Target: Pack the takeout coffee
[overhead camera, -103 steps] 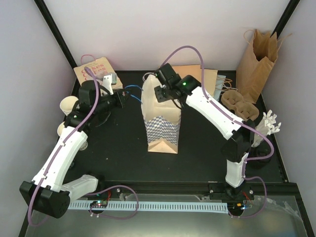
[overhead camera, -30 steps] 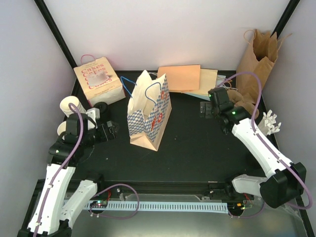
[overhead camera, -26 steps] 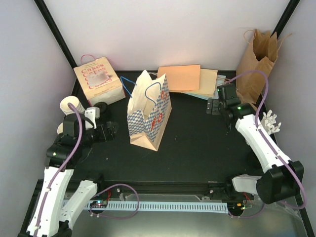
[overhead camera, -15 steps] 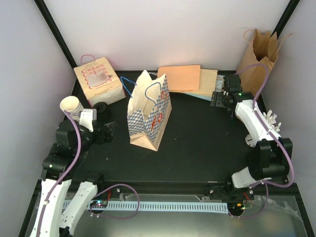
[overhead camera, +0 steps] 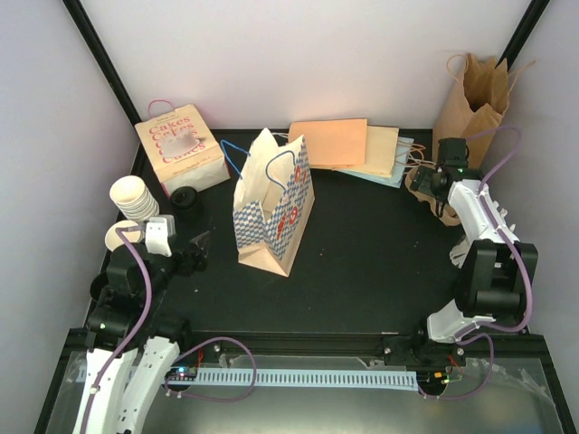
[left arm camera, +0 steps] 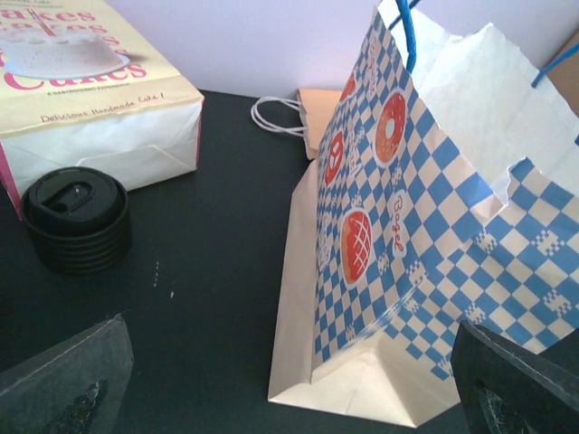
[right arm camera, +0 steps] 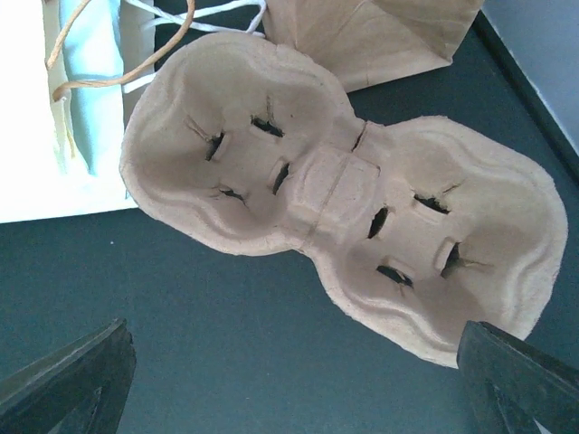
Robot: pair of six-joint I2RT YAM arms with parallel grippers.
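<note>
Left pincer (left arm camera: 289,384) wide open, empty; stacked black lids (left arm camera: 76,220) sit ahead-left on the desk (overhead camera: 362,262), cream cups (overhead camera: 134,196), seemingly nested, further left. Right pincer (right arm camera: 289,380) open, empty, above a pulp cup carrier (right arm camera: 344,194)

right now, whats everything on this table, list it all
cream-white ribbed paper cups: one stack plus one partly hidden, cream, left edge
round black plastic lids: one stack, black, beside the cake package
cream cake-printed package: one, pink handle, back left
blue-and-white checked paper bag: one, standing, centre
flat paper bags: about three, orange, tan, pale blue, back centre
tall brown paper bag: one, back right corner
moulded pulp two-cup carrier: one, beige, empty, back right
left gripper: open, empty, near left
right gripper: open, over the carrier
</note>
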